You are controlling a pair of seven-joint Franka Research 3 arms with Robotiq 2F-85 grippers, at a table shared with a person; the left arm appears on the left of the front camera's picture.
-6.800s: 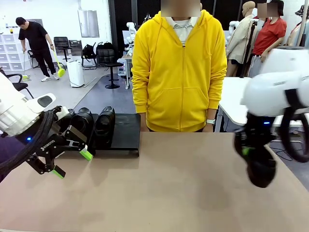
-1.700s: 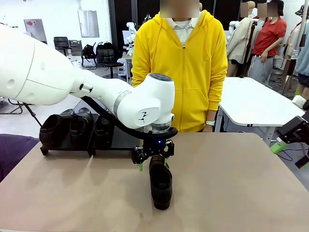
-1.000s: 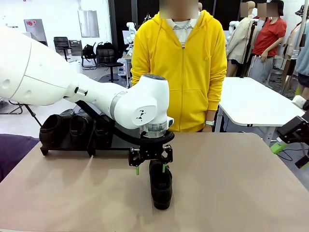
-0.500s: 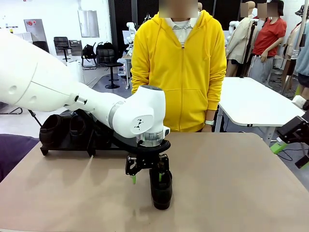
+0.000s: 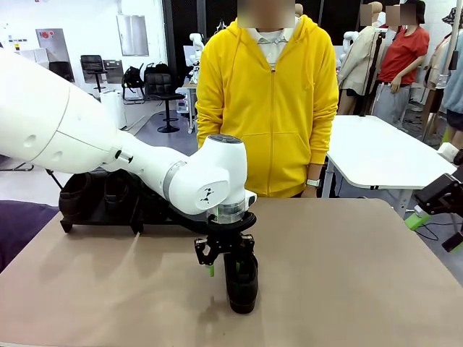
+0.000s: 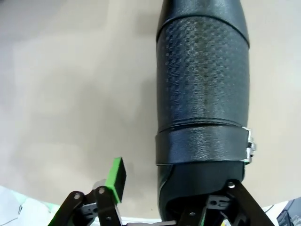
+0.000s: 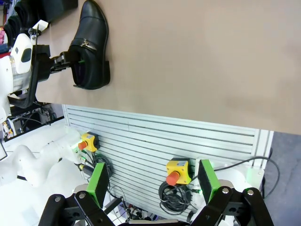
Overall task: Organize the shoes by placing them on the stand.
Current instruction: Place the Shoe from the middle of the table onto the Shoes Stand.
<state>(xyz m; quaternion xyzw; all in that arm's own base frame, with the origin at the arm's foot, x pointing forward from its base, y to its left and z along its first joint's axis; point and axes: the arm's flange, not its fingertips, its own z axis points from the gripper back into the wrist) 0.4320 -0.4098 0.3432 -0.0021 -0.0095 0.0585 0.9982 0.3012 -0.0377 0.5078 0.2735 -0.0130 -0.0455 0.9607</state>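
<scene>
the left end effector [image 5: 225, 262] is dropping lower than a moment ago, fingers spread, straddling the heel of the last shoe [image 5: 241, 280] lying mid-table [image 5: 347, 275]; a grasp looks imminent. the right end effector [image 7: 153, 181] is idling released off the table edge.

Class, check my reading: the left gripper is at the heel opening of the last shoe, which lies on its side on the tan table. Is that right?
Not quite. The shoe stands upright on its sole, not on its side; the front view shows this, and the left wrist view looks down on its top. The rest holds: the left gripper is at its heel opening, on the tan table.
</scene>
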